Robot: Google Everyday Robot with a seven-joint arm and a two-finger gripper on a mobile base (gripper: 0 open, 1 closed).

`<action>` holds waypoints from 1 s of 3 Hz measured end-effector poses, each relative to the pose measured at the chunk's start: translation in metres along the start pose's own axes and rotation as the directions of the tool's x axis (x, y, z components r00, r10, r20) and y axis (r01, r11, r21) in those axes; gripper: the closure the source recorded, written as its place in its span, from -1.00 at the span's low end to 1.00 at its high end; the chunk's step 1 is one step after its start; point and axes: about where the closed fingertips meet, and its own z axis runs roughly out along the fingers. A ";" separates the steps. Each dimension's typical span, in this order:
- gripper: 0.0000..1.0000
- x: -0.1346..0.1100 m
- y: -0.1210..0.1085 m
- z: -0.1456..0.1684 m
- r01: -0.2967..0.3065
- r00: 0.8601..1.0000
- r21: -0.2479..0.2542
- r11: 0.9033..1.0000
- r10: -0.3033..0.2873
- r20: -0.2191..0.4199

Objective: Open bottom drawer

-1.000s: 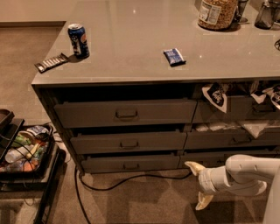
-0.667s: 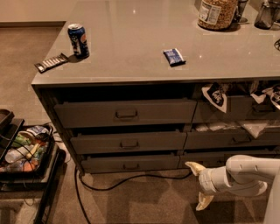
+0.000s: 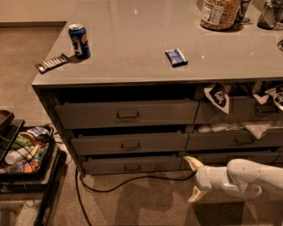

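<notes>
The bottom drawer (image 3: 132,164) is the slimmest dark grey front at the foot of the left stack, with a small centred pull handle (image 3: 132,167); it stands out a little from the cabinet. My gripper (image 3: 194,178) reaches in from the lower right, low above the carpet. Its two pale fingers are spread apart, open and holding nothing. The upper fingertip (image 3: 190,160) sits at the right end of the bottom drawer's front, well to the right of the handle.
Two taller grey drawers (image 3: 128,114) sit above, slightly pulled out. Drawers on the right hold white packets (image 3: 217,96). On the counter lie a blue can (image 3: 79,41), a blue packet (image 3: 176,57) and a jar (image 3: 218,13). A black cable (image 3: 115,185) crosses the carpet; a cluttered cart (image 3: 24,154) stands left.
</notes>
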 end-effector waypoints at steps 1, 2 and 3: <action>-1.00 -0.007 -0.022 0.028 -0.002 0.999 0.090 0.996 -0.003 0.054; -1.00 -0.007 -0.022 0.028 -0.002 0.999 0.090 0.996 -0.003 0.054; -1.00 -0.011 -0.025 0.035 0.015 0.999 0.065 0.998 -0.018 0.045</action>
